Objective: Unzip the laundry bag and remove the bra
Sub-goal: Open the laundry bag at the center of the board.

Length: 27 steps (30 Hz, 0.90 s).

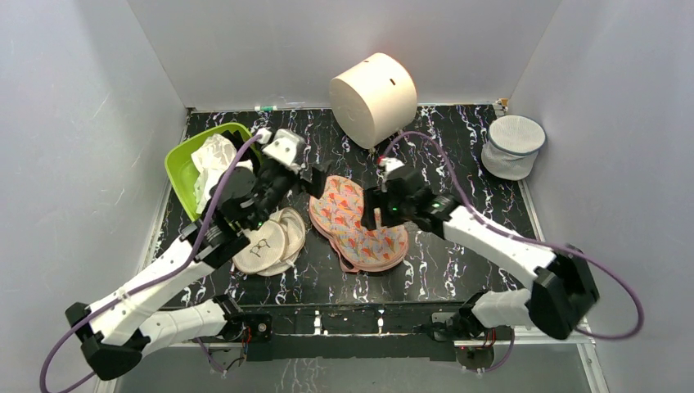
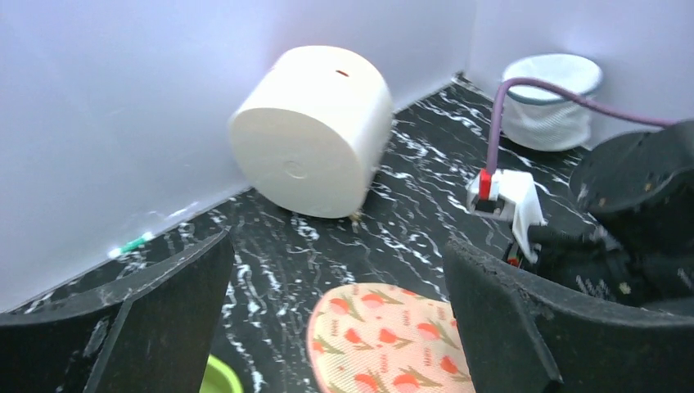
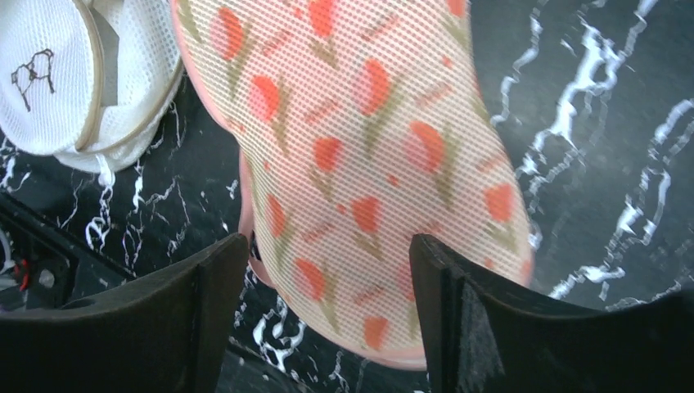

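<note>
Top external view, showed laundry bag [image 1: 358, 223] flat on tabletop [image 1: 311, 270], left tool [image 1: 319, 178] wide at its far end, right tool [image 1: 372, 209] parted, empty, above it.

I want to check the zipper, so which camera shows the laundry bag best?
The top external view: the whole laundry bag lies there, apparently closed. The right wrist view shows most of the laundry bag close up; the left wrist view, just one rounded end.
</note>
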Each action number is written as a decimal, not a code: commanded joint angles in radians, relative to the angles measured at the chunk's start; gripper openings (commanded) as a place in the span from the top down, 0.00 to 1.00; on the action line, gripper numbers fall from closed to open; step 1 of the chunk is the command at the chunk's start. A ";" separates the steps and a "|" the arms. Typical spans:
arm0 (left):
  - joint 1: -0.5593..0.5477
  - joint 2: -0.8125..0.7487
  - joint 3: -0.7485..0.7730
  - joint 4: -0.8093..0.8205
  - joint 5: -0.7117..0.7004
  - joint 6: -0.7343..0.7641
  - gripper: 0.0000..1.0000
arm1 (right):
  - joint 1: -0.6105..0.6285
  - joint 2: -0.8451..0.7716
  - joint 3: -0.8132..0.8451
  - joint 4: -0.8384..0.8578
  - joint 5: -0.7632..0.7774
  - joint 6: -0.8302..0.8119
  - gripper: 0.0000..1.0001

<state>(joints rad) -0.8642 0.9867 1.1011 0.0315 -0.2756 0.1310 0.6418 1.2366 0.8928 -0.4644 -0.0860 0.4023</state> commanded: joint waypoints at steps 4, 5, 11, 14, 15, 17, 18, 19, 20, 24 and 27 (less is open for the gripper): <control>0.000 -0.158 -0.122 0.138 -0.198 0.095 0.02 | 0.267 0.294 0.306 -0.055 0.347 -0.048 0.33; -0.001 -0.174 -0.122 0.118 -0.200 0.091 0.02 | 0.292 0.332 0.346 -0.072 0.371 -0.056 0.33; 0.000 -0.261 -0.117 -0.035 -0.232 0.105 0.02 | 0.377 0.564 0.533 -0.172 0.522 -0.073 0.37; -0.001 -0.282 -0.081 -0.128 -0.278 0.105 0.02 | 0.417 0.659 0.633 -0.237 0.612 -0.072 0.40; 0.000 -0.296 -0.072 -0.148 -0.278 0.099 0.02 | 0.430 0.688 0.661 -0.264 0.645 -0.070 0.40; 0.000 -0.321 -0.062 -0.178 -0.268 0.088 0.02 | 0.451 0.747 0.709 -0.304 0.691 -0.076 0.42; -0.001 -0.334 -0.060 -0.188 -0.268 0.082 0.01 | 0.460 0.770 0.728 -0.318 0.704 -0.080 0.43; 0.000 -0.345 -0.059 -0.194 -0.269 0.078 0.02 | 0.468 0.791 0.746 -0.329 0.716 -0.081 0.43; -0.001 -0.356 -0.061 -0.197 -0.273 0.077 0.02 | 0.477 0.807 0.760 -0.336 0.727 -0.081 0.43; 0.000 -0.376 -0.074 -0.194 -0.292 0.081 0.02 | 0.497 0.840 0.790 -0.342 0.758 -0.078 0.43; 0.000 -0.370 -0.073 -0.207 -0.290 0.075 0.02 | 0.502 0.855 0.804 -0.352 0.790 -0.071 0.44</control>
<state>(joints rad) -0.8639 0.6147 1.0023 -0.1478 -0.5430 0.2111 1.1374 2.0872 1.6291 -0.7948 0.6033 0.3229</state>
